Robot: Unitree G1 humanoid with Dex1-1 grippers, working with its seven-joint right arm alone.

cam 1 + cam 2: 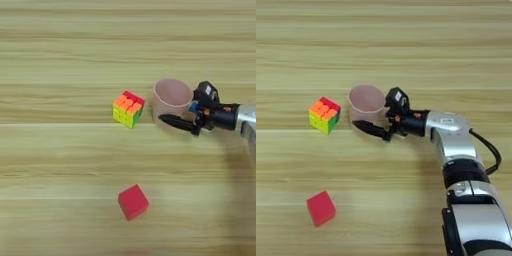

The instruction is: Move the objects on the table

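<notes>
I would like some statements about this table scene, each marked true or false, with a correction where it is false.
1. The pink cup stands upright with its opening facing up. True.
2. The red cube lies inside the cup. False: it sits on the table, nearer the camera and apart from the cup.
3. The multicoloured puzzle cube is on the cup's left. True.
4. The right gripper is beside the red cube. False: it is at the cup's right side.
</notes>
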